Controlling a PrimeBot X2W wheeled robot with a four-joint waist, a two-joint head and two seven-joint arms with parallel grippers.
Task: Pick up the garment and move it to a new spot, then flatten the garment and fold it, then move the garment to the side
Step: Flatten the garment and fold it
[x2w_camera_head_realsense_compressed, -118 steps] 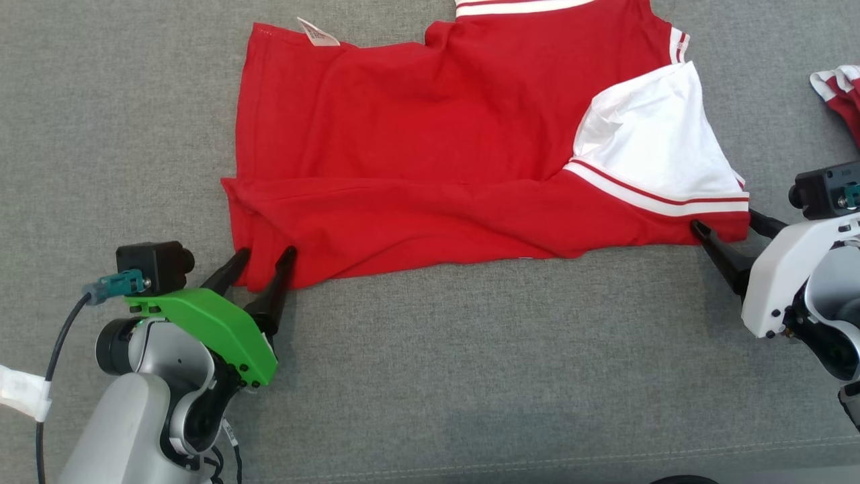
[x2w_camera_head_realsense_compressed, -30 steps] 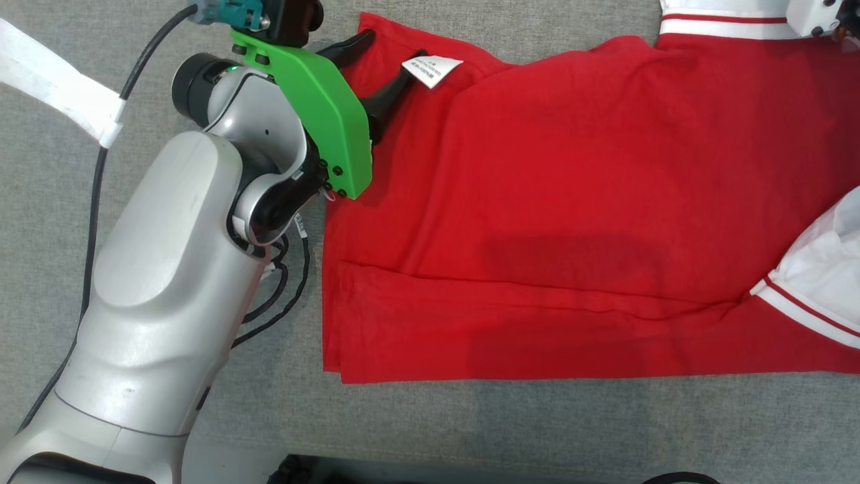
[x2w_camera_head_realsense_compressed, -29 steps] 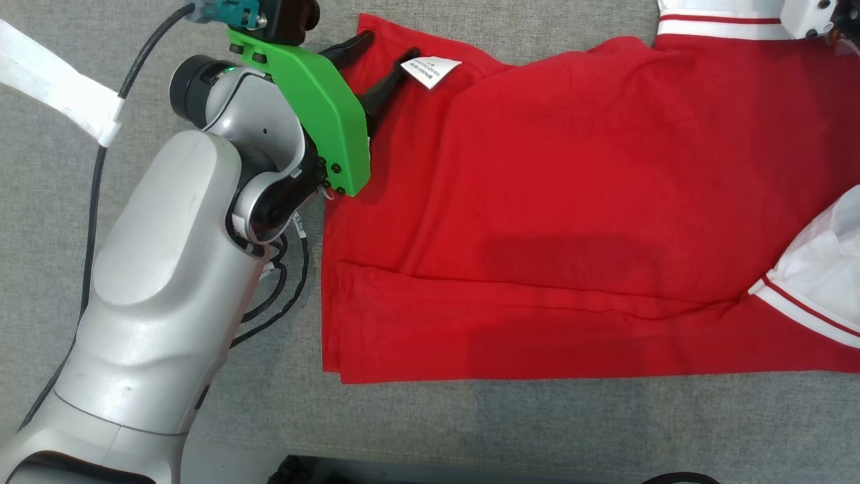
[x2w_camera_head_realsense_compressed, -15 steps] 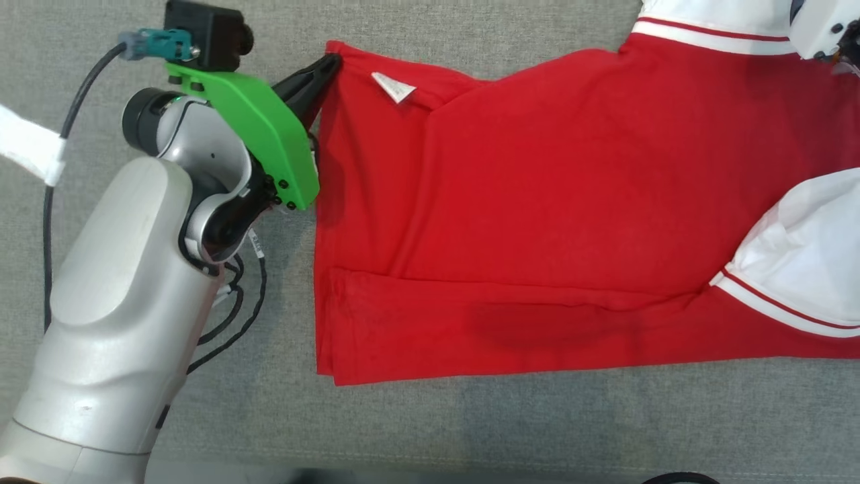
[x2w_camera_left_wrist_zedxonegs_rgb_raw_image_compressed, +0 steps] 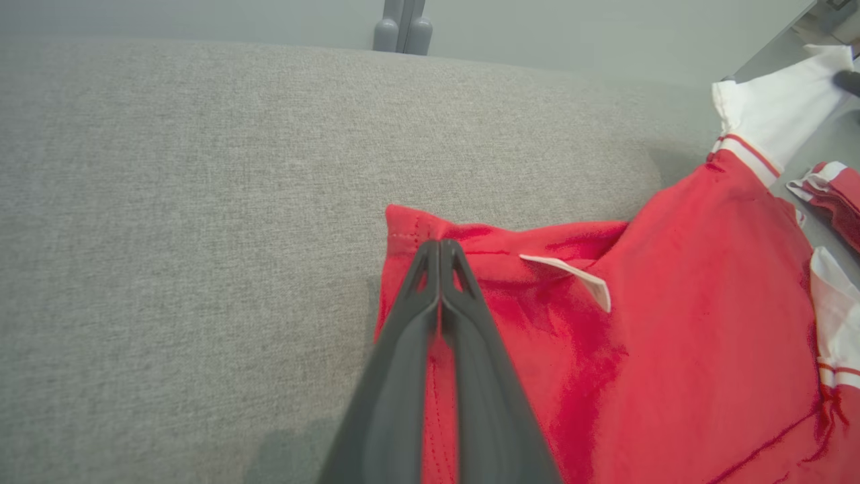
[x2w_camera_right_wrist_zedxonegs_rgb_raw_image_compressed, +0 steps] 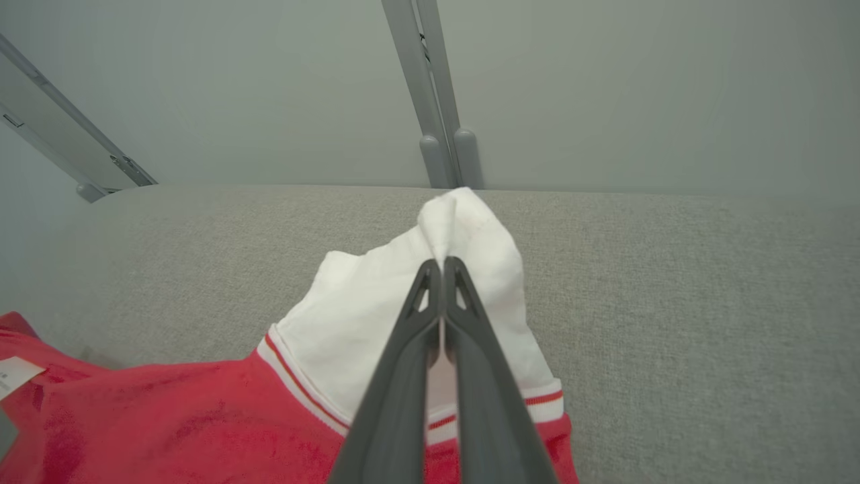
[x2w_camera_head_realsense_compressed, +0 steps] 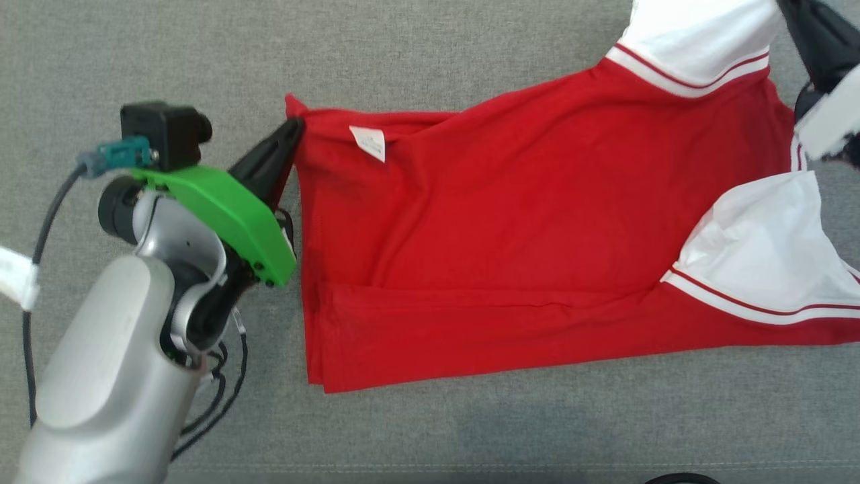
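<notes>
Red T-shirt [x2w_camera_head_realsense_compressed: 510, 222] pinched at two corners
It lies across the centre and right of the head view on grey upholstery [x2w_camera_head_realsense_compressed: 470, 54]. The left gripper [x2w_camera_left_wrist_zedxonegs_rgb_raw_image_compressed: 440, 245], fingers pressed together, nips its red hem corner at upper left. The right gripper [x2w_camera_right_wrist_zedxonegs_rgb_raw_image_compressed: 442, 265], likewise closed, clamps the white sleeve [x2w_camera_right_wrist_zedxonegs_rgb_raw_image_compressed: 376, 296].

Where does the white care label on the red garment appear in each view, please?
Head view: care label on the garment's upper left, just right of the left hand.
Left wrist view: label right of centre, beside that hand.
Right wrist view: label low at the left edge.
Shared landmark: the white sleeve, top right in head and left wrist views, central in the right wrist view.
</notes>
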